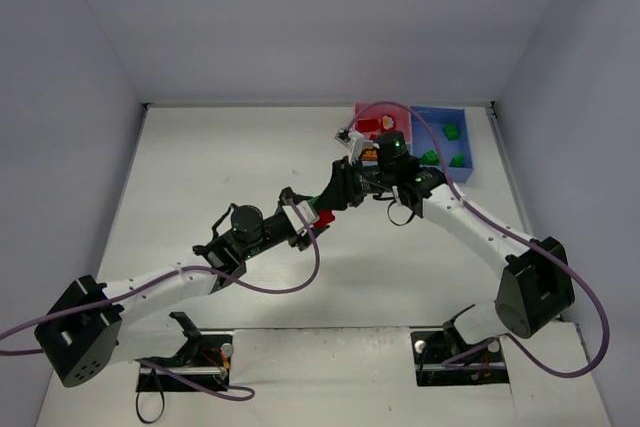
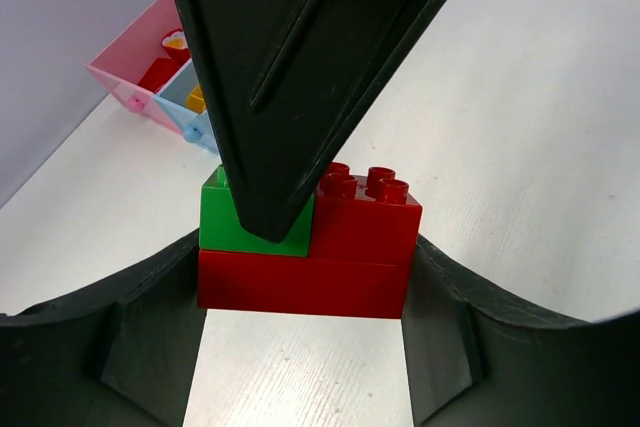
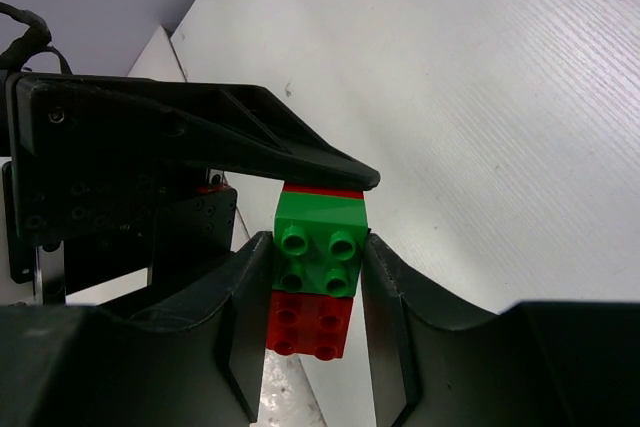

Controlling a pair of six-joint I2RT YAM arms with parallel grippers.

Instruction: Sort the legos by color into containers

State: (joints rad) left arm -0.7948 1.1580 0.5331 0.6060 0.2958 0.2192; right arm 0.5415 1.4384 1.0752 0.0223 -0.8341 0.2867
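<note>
Red-and-green clump [image 2: 305,247] not split yet: left gripper [image 2: 307,292] squeezed red brick [image 2: 350,277], right gripper [image 3: 315,267] pinched green brick [image 3: 318,215]. Some legos [image 1: 452,132] lay in trays [image 1: 432,115].

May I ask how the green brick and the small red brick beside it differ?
The green brick is green; the small red brick is red. The right tool clamps the green brick, while the small red brick is ungripped. In the left wrist view, the right tool's finger covers the green brick's top, whereas the small red brick's studs show. Both are four-stud squares side by side on the long red brick.
</note>
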